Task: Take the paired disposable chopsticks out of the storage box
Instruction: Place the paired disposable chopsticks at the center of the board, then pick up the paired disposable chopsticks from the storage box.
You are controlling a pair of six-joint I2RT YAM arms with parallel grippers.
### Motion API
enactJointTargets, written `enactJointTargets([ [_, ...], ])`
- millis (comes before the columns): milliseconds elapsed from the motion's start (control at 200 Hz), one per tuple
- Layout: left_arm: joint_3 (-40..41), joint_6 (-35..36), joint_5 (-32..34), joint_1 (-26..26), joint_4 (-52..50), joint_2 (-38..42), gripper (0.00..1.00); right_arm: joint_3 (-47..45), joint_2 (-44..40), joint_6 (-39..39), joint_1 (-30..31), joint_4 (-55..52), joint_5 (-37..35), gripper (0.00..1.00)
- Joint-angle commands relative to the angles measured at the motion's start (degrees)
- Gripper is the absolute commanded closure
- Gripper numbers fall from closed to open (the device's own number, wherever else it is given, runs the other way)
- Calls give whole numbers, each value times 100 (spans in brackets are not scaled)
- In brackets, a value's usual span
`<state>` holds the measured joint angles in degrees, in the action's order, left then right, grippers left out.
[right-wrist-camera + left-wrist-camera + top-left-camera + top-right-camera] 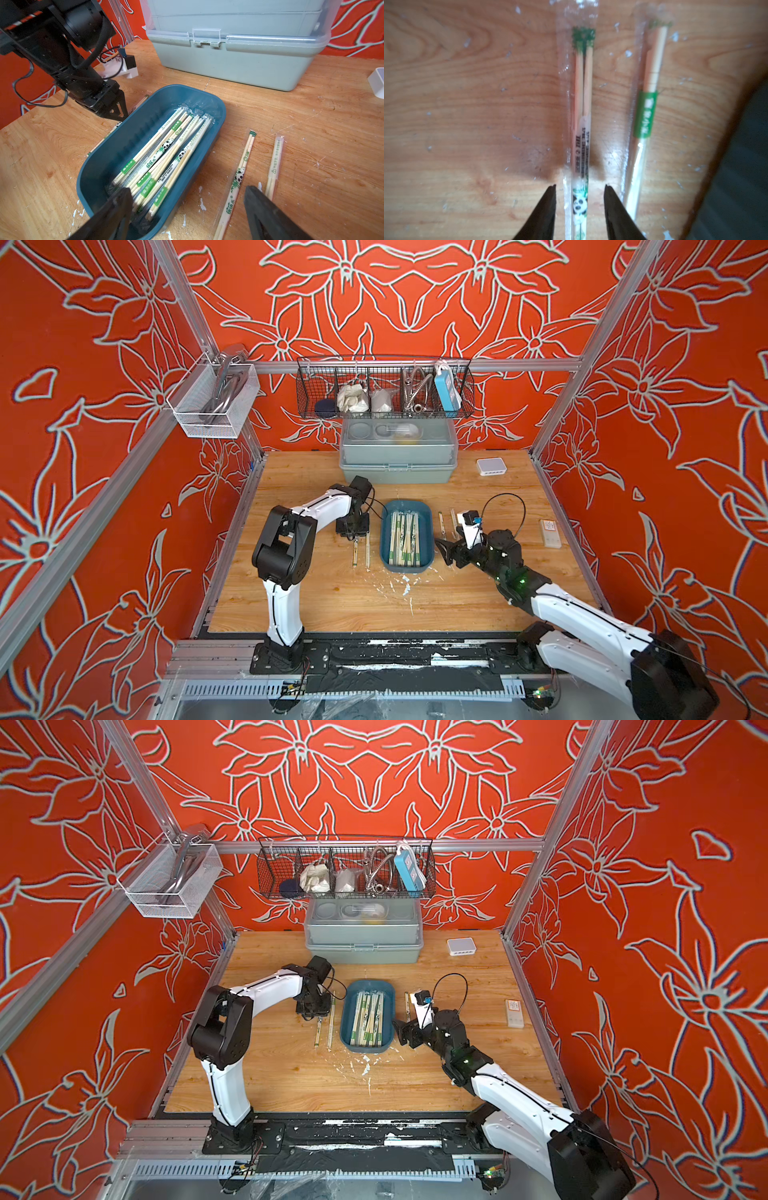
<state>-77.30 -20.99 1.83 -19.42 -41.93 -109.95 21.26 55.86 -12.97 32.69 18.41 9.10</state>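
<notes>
**Chopstick unloading: handling notes**

Wooden table [332, 605]: the storage box [407, 506] sits mid-table between the two arms. Most of the paired disposable chopsticks [405, 537] lie lengthwise inside it, loosely overlapped. Four pairs are out on the wood, two on each side of the box.

Right gripper [187, 188]: jaws spread wide and empty, hovering at the box's near corner.

Left gripper [579, 186]: jaws parted either side of the panda-printed pair [580, 124]. A gap shows on both sides, so it is not pinching. That pair lies flat on the table, with a green-banded pair [645, 108] just beside it.

Judgement: each pair is very light and stiff, but the clear film looks slick and may slip or drag a neighbour along. The best hold is across the narrow width near mid-length, on a top-lying pair. The jaws should straddle the sticks, not the loose wrapper end.
</notes>
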Motion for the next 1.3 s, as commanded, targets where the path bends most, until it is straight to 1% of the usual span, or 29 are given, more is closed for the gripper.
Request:
enactJointTargets([
  [0, 155, -61, 55, 29, -12, 449, 60, 113, -2, 31, 40, -57, -88, 11],
  [150, 580, -124, -21, 26, 327, 1103, 57, 115, 12, 32, 43, -89, -153, 11],
  [225, 888, -134, -71, 25, 669, 1480, 56, 120, 51, 23, 36, -86, -179, 11],
  [385, 1982, -95, -156, -26, 1802, 2639, 53, 248, 116, 6, 36, -281, -353, 12],
  [440, 2358, -85, -158, -61, 2197, 3074, 47, 332, 134, -66, 41, -447, -507, 13],
  [480, 2654, -43, -209, -73, 2496, 3386, 44, 402, 164, -93, 37, -565, -506, 13],
  [611, 3413, 238, -387, -162, 3210, 4308, 44, 873, 368, -197, 60, -1052, -371, 18],
  [636, 3549, 290, -399, -189, 3340, 4470, 41, 984, 428, -205, 67, -1182, -366, 19],
  [676, 3782, 326, -404, -227, 3538, 4708, 39, 1191, 540, -246, 79, -1400, -370, 20],
  [726, 4071, 481, -656, -251, 3824, 4976, 38, 1452, 682, -292, 87, -1703, -376, 23],
  [786, 4359, 617, -777, -305, 4090, 5186, 37, 1764, 868, -373, 97, -2042, -385, 26],
  [846, 4660, 768, -1067, -308, 4370, 5273, 36, 2027, 1051, -466, 115, -2293, -306, 29],
  [866, 4747, 805, -1130, -307, 4448, 5480, 36, 2113, 1106, -492, 127, -2368, -281, 30],
  [981, 5239, 1057, -1574, -321, 4904, 5784, 35, 2656, 1494, -631, 265, -2892, -240, 36],
  [1126, 5748, 1325, -1917, -326, 5405, 6158, 22, 3353, 1984, -650, 516, -3567, -469, 41],
  [1206, 5869, 1352, -1958, -325, 5522, 6311, 20, 3666, 2237, -705, 587, -3819, -546, 42],
  [1291, 6031, 1384, -1871, -334, 5721, 6388, 14, 3997, 2596, -776, 614, -4048, -525, 44],
])
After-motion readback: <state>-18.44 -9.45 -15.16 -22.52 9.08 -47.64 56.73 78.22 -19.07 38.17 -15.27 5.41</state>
